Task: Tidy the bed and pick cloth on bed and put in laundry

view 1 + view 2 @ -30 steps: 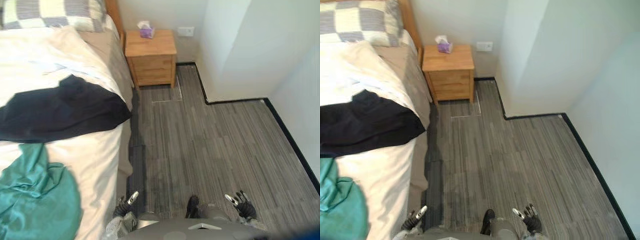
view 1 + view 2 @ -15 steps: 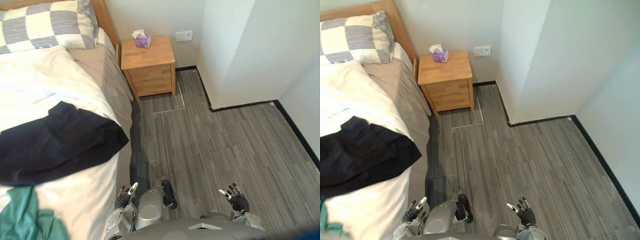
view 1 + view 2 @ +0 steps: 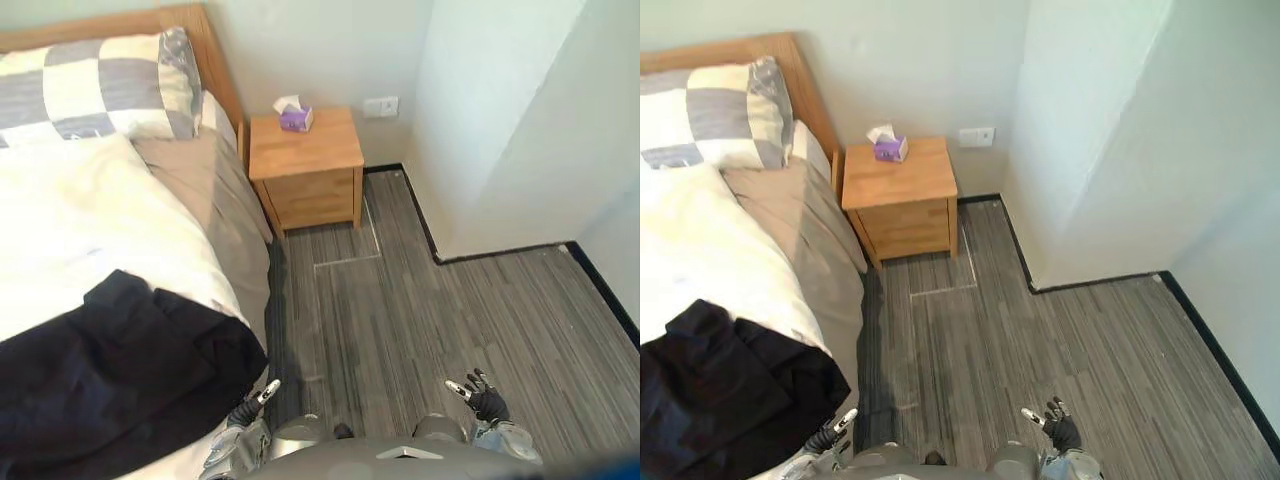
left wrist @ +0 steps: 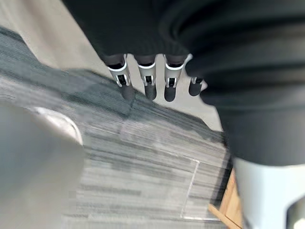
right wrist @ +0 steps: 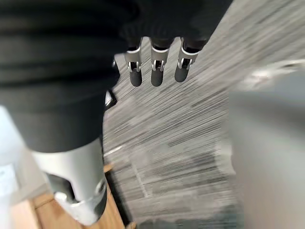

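over grey plank flooring [image 3: 420, 300] and beside pale walls [image 3: 500, 120], one wooden-framed bed with white bedding [image 3: 90, 230] stands next to one light wooden nightstand [image 3: 310, 165] bearing one purple tissue box [image 3: 295, 119]. one grey-and-cream checked pillow [image 3: 90, 90] at the head. one crumpled black cloth [image 3: 110, 370] lies on the bed's near edge. left hand [image 3: 246, 410] and right hand [image 3: 487, 403] hang low, fingers loosely straight, both empty.

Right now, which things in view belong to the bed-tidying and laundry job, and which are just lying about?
Part of the job: black cloth, bed, checked pillow.
Just lying about: wooden nightstand, tissue box, wall socket.
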Robot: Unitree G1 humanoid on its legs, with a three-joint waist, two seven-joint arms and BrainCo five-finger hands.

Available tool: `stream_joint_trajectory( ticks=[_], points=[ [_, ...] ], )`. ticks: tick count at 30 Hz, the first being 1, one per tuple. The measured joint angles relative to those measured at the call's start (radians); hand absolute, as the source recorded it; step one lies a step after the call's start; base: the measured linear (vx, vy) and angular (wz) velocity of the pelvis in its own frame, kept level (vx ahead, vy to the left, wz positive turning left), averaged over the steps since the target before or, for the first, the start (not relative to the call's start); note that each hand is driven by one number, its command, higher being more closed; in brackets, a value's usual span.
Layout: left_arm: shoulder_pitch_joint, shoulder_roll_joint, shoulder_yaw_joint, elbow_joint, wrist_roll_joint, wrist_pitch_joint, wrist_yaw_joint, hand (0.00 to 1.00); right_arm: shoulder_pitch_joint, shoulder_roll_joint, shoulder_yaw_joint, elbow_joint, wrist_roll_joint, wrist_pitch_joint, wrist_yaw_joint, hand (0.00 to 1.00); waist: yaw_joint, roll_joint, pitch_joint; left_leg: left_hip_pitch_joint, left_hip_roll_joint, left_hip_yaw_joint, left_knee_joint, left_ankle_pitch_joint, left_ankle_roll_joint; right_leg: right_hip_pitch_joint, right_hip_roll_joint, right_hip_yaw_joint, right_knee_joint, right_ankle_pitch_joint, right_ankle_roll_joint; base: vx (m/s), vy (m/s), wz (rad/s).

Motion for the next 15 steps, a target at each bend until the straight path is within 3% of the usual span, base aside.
stream_joint_trajectory(
  ticks=[3, 4, 6, 7, 8, 10, 12, 14, 15],
  points=[
    [-0.03, -0.007, -0.017, 0.001, -0.001, 0.028, 0.001, 0.0, -0.006, 0.011, 0.009, -0.001, 0.019, -0.014, 0.008, 0.0, -0.019, -0.009, 0.017, 0.058, 0.06, -0.097, -0.019, 0.014, -0.019, -0.078, 0.036, -0.015, -0.327, -0.028, -0.007, 0.31, -0.212, 1.15],
    [-0.044, -0.021, -0.016, 0.003, -0.002, 0.028, 0.002, 0.0, -0.003, 0.018, 0.022, -0.009, 0.022, -0.039, 0.006, 0.0, -0.024, -0.02, 0.017, 0.066, 0.083, -0.164, -0.017, 0.013, -0.032, -0.085, 0.059, 0.029, -0.526, 0.014, -0.001, 0.38, -0.369, 1.39],
    [-0.05, -0.029, -0.011, 0.0, -0.002, 0.025, 0.003, 0.0, 0.012, 0.02, 0.037, -0.01, 0.025, -0.064, 0.005, 0.0, -0.022, -0.028, 0.022, 0.085, 0.094, -0.223, -0.016, -0.005, -0.074, -0.081, 0.064, 0.089, -0.665, 0.082, -0.002, 0.36, -0.386, 1.29],
    [-0.046, -0.028, 0.01, -0.001, -0.002, 0.024, 0.017, 0.0, 0.023, 0.023, 0.071, -0.011, 0.024, -0.088, 0.005, 0.0, -0.02, -0.045, 0.02, 0.101, 0.094, -0.261, -0.008, -0.031, -0.117, -0.07, 0.062, 0.137, -0.716, 0.129, -0.003, 0.4, -0.437, 1.07],
    [-0.042, -0.026, 0.025, 0.001, -0.002, 0.022, 0.026, 0.0, 0.025, 0.026, 0.087, -0.011, 0.026, -0.097, 0.004, 0.0, -0.021, -0.056, 0.019, 0.115, 0.094, -0.283, -0.001, -0.047, -0.137, -0.063, 0.063, 0.157, -0.705, 0.203, 0.003, 0.4, -0.431, 0.92],
    [-0.018, -0.076, 0.041, 0.017, 0.001, 0.024, 0.044, 0.0, 0.002, 0.005, 0.141, -0.026, 0.02, -0.145, -0.008, 0.0, -0.016, 0.013, 0.014, 0.131, 0.167, -0.305, 0.02, -0.045, -0.169, -0.074, 0.09, 0.103, -0.562, 0.075, -0.022, 0.35, -0.373, 0.52],
    [-0.01, -0.082, 0.052, 0.016, 0.0, 0.023, 0.06, 0.0, -0.017, 0.001, 0.171, -0.029, 0.016, -0.155, -0.011, 0.0, -0.02, 0.018, 0.015, 0.122, 0.18, -0.309, 0.024, -0.008, -0.175, -0.087, 0.081, 0.082, -0.502, 0.005, -0.029, 0.33, -0.409, 0.44],
    [-0.008, -0.083, 0.062, 0.012, -0.006, 0.021, 0.068, 0.0, -0.025, 0.006, 0.19, -0.029, 0.016, -0.158, -0.013, 0.0, -0.016, 0.018, 0.015, 0.077, 0.2, -0.318, 0.085, 0.045, -0.154, -0.071, 0.077, 0.045, -0.496, -0.038, -0.043, 0.27, -0.375, 0.57],
    [-0.007, -0.084, 0.079, 0.002, -0.006, 0.016, 0.067, 0.0, -0.028, 0.007, 0.202, -0.029, 0.016, -0.157, -0.014, 0.0, -0.02, 0.019, 0.014, 0.005, 0.222, -0.338, 0.201, 0.079, -0.157, -0.04, 0.076, 0.008, -0.52, -0.053, -0.044, 0.22, -0.367, 0.76]
  ],
)
